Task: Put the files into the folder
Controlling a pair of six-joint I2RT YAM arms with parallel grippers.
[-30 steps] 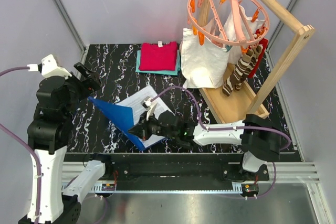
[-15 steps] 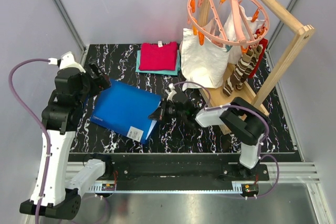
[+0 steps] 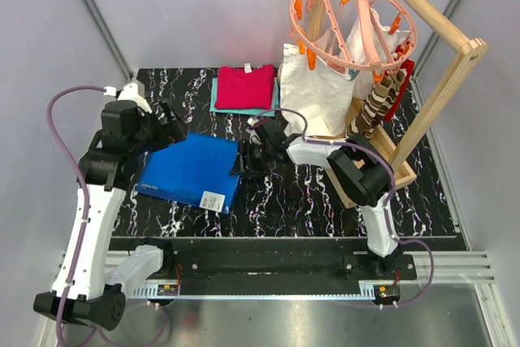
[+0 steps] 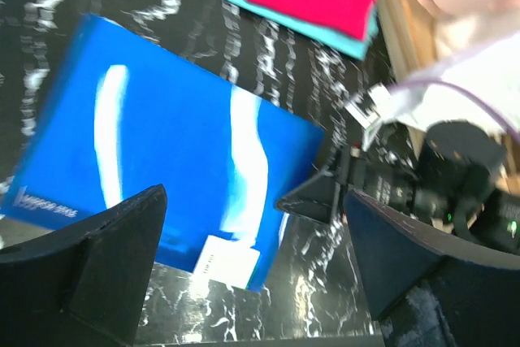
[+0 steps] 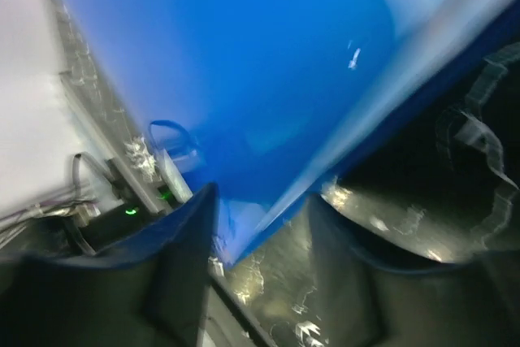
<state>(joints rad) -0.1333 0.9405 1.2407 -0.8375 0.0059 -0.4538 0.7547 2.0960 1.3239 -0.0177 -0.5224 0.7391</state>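
The blue folder (image 3: 188, 170) lies shut and flat on the black marbled table, its white barcode sticker (image 3: 213, 199) at the near right corner. The files are hidden but for a thin white edge at the folder's right side. My right gripper (image 3: 242, 162) is low at the folder's right edge, jaws apart; in the right wrist view the folder (image 5: 244, 71) fills the top, and its edge runs between the fingers of the right gripper (image 5: 260, 201) without being pinched. My left gripper (image 3: 168, 122) hovers open above the folder's far left corner. From there the left gripper (image 4: 253, 197) looks down on the folder (image 4: 162, 160).
Folded red and teal clothes (image 3: 244, 87) lie behind the folder. A white cloth bag (image 3: 313, 95), striped socks (image 3: 374, 111) and a pink clip hanger (image 3: 349, 22) hang from a wooden rack (image 3: 443, 87) at the right.
The folder's raised cover came down over the sheets, and the folder now lies flat. My right gripper swung from the near edge to the folder's right edge and opened. The left arm moved in.
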